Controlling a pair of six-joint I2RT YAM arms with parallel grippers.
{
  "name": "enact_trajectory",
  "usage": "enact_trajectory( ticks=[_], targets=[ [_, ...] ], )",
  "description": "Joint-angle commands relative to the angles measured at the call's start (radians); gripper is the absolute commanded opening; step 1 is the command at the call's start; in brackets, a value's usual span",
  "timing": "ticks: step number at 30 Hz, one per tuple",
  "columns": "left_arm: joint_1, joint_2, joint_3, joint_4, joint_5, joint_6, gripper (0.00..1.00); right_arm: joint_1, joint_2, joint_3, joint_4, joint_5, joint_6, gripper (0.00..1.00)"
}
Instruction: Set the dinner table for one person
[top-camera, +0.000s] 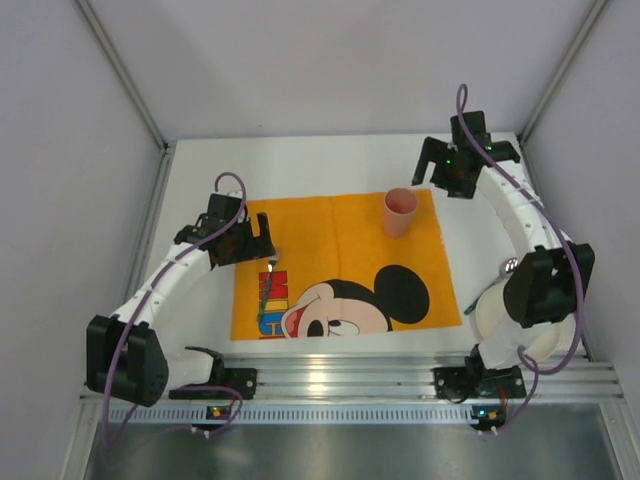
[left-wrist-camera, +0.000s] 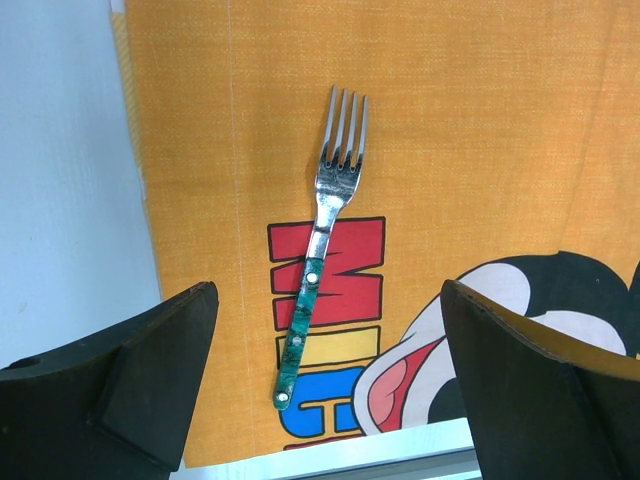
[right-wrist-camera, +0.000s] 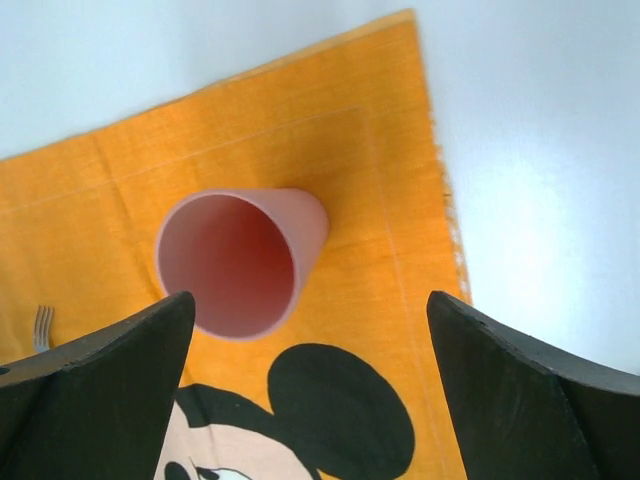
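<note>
The white dinner table carries an orange Mickey Mouse cloth. A fork with a green handle lies flat on the cloth's left part, tines pointing away; it also shows in the left wrist view. A pink cup stands upright on the cloth's far right part and shows in the right wrist view. My left gripper is open and empty above the fork. My right gripper is open and empty, behind and above the cup.
A white plate lies on the table right of the cloth, partly hidden by my right arm. A shiny utensil end shows beside it. The ridged aluminium rail runs along the near edge. Walls enclose the table's left, back and right.
</note>
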Motion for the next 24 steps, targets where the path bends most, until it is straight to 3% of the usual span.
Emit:
enact_trajectory(
  ticks=[1,5,9,14,24],
  targets=[
    [-0.003,-0.006,0.007,0.011,0.019,-0.004,0.98,-0.093,-0.129,-0.050,-0.056,0.088,-0.031,1.00],
    [-0.003,0.003,-0.012,0.026,0.042,-0.004,0.98,-0.347,-0.195,-0.224,-0.050,0.116,-0.017,1.00],
    [-0.005,0.015,-0.021,0.029,0.068,0.007,0.98,-0.524,-0.197,-0.353,-0.009,0.143,-0.025,1.00],
    [-0.005,0.055,0.008,0.020,0.089,0.023,0.98,-0.616,-0.117,-0.410,0.035,0.174,-0.032,1.00],
    [-0.005,0.103,0.060,-0.012,0.095,0.047,0.98,-0.659,-0.013,-0.495,0.124,0.171,-0.016,1.00]
  ],
)
